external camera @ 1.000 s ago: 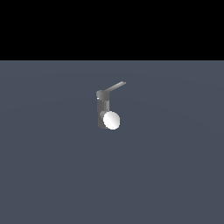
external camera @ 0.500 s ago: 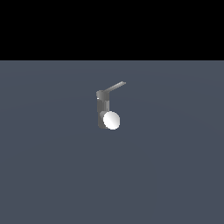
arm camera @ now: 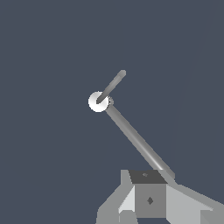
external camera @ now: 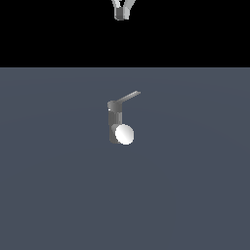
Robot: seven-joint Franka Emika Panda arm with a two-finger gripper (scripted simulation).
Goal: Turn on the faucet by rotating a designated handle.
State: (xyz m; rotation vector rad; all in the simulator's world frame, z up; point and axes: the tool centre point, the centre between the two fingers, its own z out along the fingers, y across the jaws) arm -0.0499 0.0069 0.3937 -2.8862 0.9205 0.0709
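At the very top edge of the exterior view, the gripper (external camera: pixel 121 10) hangs above the scene against the black background, well apart from the faucet (external camera: pixel 117 124) below it. Only its lower tip shows there, and whether its fingers are spread or pressed together cannot be told; in the wrist view the gripper's grey fingers and their tips show at the bottom edge. The faucet stands upright near the middle of the dark slate-blue floor (external camera: pixel 58 195), a short grey cylinder whose long, straight spout ends in a bright white round face. From its top, the handle (external camera: pixel 129 96), a thin light-grey lever bar, slants up toward the exterior view's right. Nothing touches the handle or the faucet.
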